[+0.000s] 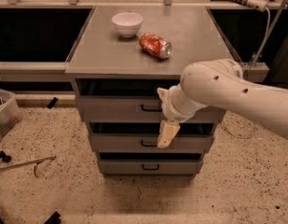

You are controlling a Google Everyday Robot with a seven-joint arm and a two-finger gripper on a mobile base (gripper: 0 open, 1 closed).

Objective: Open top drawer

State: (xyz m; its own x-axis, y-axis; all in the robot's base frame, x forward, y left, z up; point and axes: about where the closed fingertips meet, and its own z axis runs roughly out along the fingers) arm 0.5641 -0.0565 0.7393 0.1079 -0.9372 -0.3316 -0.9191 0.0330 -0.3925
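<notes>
The top drawer (113, 110) is a grey metal front under the cabinet top, and it looks pushed in. Its small black loop handle (150, 108) sits at the centre. My gripper (163, 114) is at the end of the white arm that comes in from the right. It sits just right of the handle, in front of the drawer face. It is open: one cream finger (161, 94) is above handle height and the other finger (166, 134) hangs below, over the middle drawer. I cannot tell whether it touches the handle.
A white bowl (127, 23) and a red can (155, 45) lying on its side are on the cabinet top (101, 50). The middle drawer (120, 143) and bottom drawer (129, 167) lie below. A plastic bin (4, 115) and loose tools (22, 164) are on the floor at left.
</notes>
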